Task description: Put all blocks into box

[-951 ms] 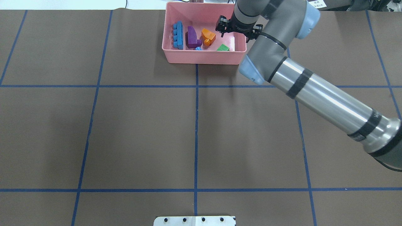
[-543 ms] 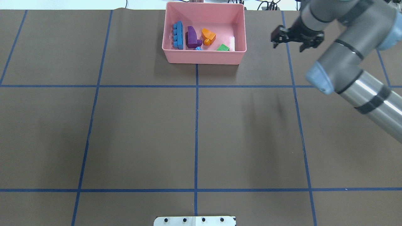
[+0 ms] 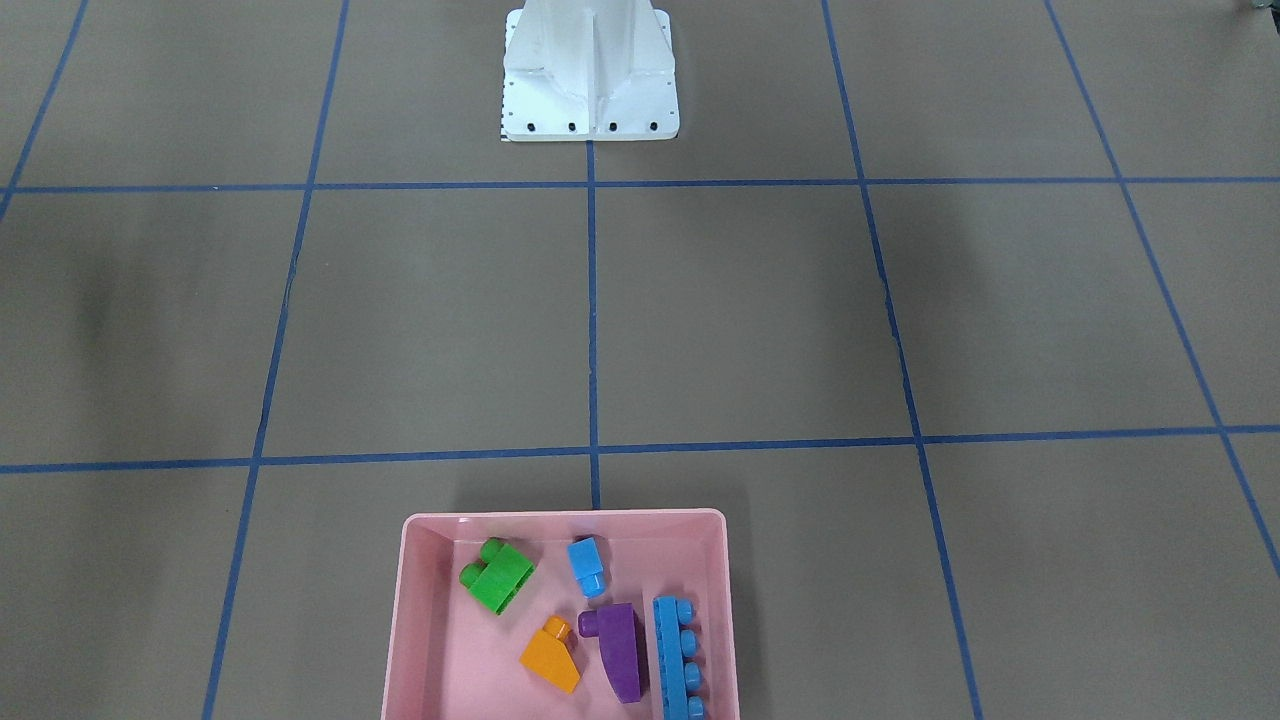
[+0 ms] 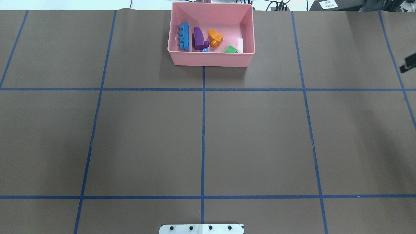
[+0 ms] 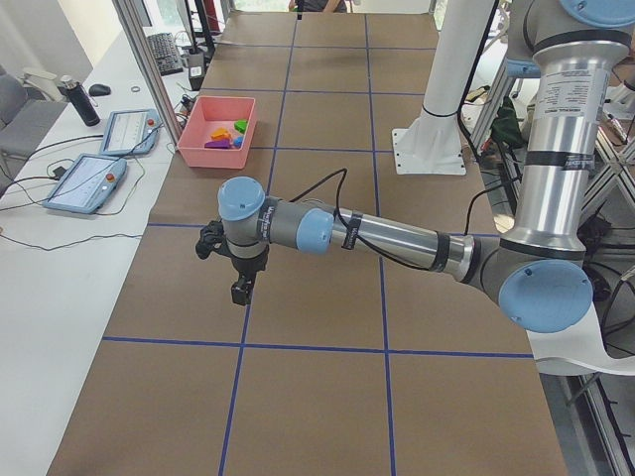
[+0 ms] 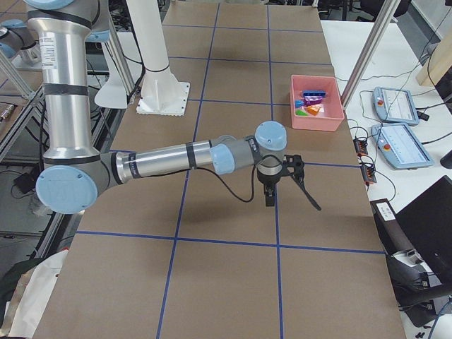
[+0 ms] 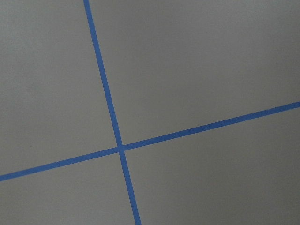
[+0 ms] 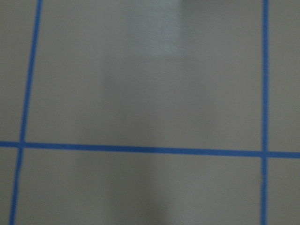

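Observation:
The pink box (image 4: 211,60) stands at the table's far edge, and all five blocks lie inside it: long light-blue (image 4: 184,36), purple (image 4: 198,39), orange (image 4: 215,37), green (image 4: 230,49) and small light-blue (image 4: 205,50). The front-facing view shows the same box (image 3: 560,518) with the green block (image 3: 497,577) and orange block (image 3: 551,656). My right gripper (image 6: 286,191) hangs over bare table away from the box; only a dark tip (image 4: 409,63) shows at the overhead view's right edge. My left gripper (image 5: 235,283) hovers over bare table. I cannot tell whether either is open or shut.
Blue tape lines divide the brown table into squares. The white robot base (image 3: 590,80) stands at the robot's side of the table. Tablets (image 5: 84,183) and cables lie on a side bench beside the box's end. Both wrist views show only table and tape.
My right arm has swung from over the box's right side away to the right, almost out of the overhead view. The blocks in the box have not moved.

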Motion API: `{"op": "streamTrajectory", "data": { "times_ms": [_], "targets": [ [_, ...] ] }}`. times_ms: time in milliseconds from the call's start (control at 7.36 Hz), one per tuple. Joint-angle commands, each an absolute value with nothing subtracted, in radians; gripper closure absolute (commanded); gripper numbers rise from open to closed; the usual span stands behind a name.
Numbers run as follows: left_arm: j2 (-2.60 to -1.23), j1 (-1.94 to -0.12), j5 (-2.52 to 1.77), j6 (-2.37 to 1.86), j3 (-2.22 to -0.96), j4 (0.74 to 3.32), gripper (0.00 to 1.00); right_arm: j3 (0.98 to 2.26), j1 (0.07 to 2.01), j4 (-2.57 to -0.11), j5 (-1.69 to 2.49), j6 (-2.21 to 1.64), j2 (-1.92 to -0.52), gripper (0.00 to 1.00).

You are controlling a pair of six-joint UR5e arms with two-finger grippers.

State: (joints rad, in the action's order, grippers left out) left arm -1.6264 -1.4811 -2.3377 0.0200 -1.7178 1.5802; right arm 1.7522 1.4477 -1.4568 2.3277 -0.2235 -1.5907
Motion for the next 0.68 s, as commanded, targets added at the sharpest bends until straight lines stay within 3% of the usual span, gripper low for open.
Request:
{"op": "streamTrajectory", "data": {
  "times_ms": [0, 543],
  "targets": [
    [-1.566, -1.483, -2.347, 0.020, -1.749, 1.577, 0.00, 1.761, 1.537, -1.544, 2.333, -0.101, -1.652, 0.00],
    [-1.542, -1.483, -2.349, 0.023, -1.753, 1.578, 0.00, 1.770, 1.523, -1.709, 2.326, -0.021, -1.611, 0.00]
  ]
}}
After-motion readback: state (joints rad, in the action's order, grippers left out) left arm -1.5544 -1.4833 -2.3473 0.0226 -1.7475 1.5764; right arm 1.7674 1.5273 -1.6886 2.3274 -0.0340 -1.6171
